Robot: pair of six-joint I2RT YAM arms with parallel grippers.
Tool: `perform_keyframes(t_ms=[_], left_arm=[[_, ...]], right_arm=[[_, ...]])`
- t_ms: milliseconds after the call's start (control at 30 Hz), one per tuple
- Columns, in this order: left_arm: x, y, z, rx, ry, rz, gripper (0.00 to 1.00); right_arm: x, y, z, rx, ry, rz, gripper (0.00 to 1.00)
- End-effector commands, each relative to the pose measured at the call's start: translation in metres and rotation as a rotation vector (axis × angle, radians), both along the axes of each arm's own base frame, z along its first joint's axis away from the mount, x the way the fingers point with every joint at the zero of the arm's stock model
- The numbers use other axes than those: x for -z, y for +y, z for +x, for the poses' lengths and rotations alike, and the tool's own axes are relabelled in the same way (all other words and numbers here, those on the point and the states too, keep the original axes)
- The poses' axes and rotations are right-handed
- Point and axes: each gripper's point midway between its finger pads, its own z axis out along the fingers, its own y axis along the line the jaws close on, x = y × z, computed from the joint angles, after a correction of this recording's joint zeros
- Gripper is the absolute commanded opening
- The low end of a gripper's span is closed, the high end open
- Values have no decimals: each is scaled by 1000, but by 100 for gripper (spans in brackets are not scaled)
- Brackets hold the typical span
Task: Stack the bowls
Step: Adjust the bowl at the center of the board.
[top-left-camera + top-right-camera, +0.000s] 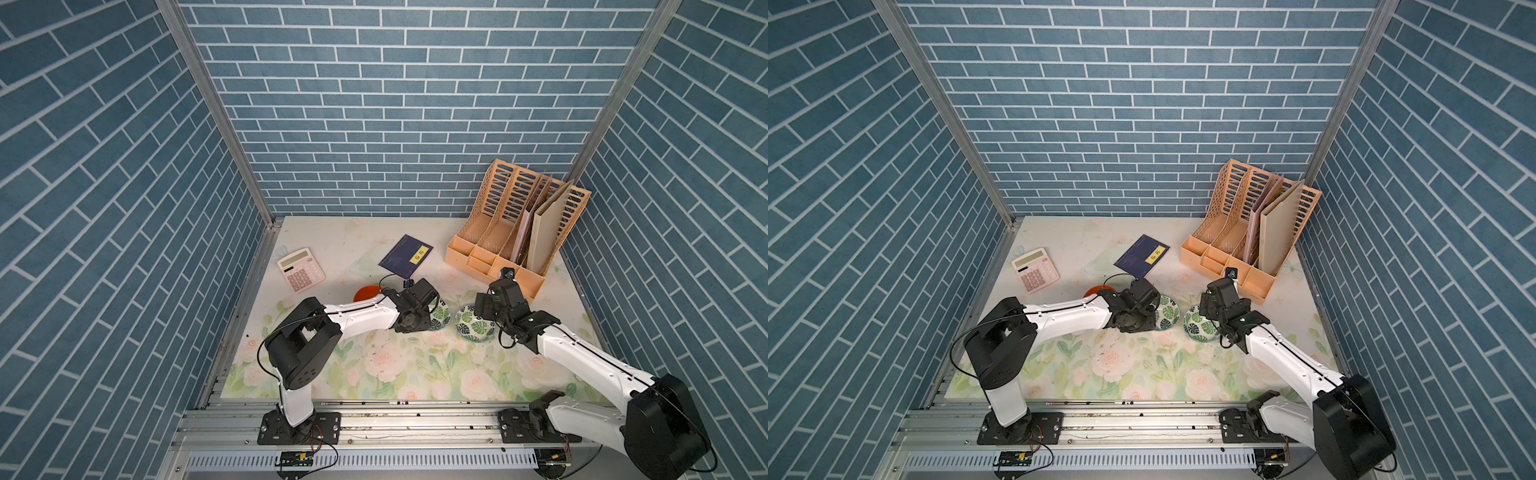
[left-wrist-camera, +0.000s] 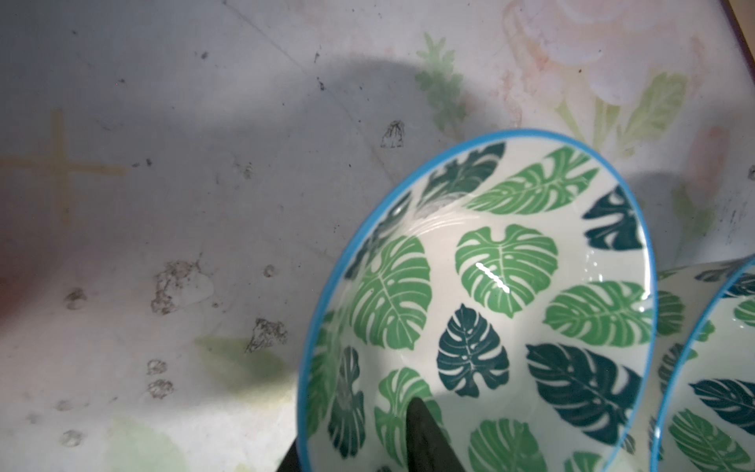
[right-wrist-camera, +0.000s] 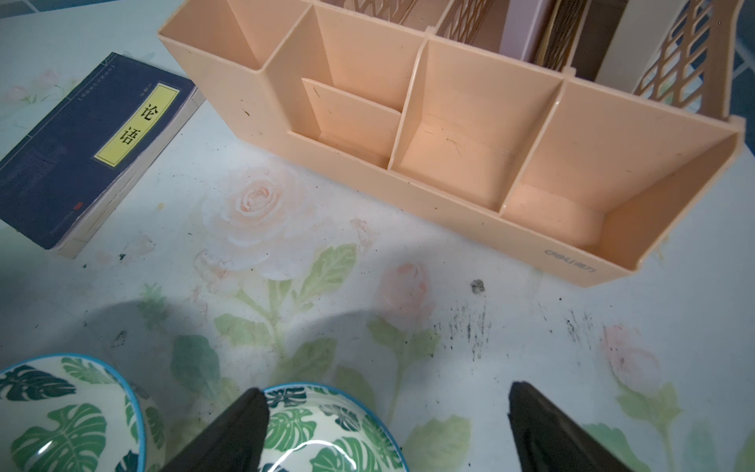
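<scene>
The left gripper [image 2: 355,423] straddles the rim of the left leaf bowl [image 2: 490,306] — one finger [image 2: 427,445] inside the wall, the other outside — but I cannot tell whether the jaws actually pinch the rim. The right gripper [image 3: 384,390] hangs empty with its jaws wide apart, one finger over the right leaf bowl [image 3: 327,429]. The two bowls sit mid-table, just beside each other; an orange bowl [image 1: 368,293] lies behind the left arm. For a clean pick, I judge the pinch should seat deep on the wall and lift straight up, so the glossy rim neither slips nor knocks its neighbour. Being round, the bowl has no long axis — its mouth faces up, ready to nest.
</scene>
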Motion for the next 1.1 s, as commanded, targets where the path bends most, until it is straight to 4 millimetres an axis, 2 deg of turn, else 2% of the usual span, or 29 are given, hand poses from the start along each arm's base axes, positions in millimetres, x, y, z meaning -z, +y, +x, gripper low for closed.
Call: perform_keyframes(t_ms=[0, 267, 467, 600, 700, 1067], left_arm=[[3, 6, 7, -30, 6, 36, 32], [1, 16, 22, -94, -10, 46, 21], [-7, 17, 33, -124, -31, 31, 18], [-6, 18, 38, -128, -30, 45, 18], [-2, 19, 39, -129, -24, 48, 12], [-2, 34, 46, -156, -39, 91, 12]], right_arm=[[0, 2, 3, -18, -11, -23, 95], [4, 5, 6, -32, -10, -23, 96], [7, 7, 7, -41, -8, -22, 96], [10, 7, 7, -43, -5, -28, 96], [10, 6, 7, -41, -7, -31, 96], [10, 7, 7, -44, -10, -29, 96]])
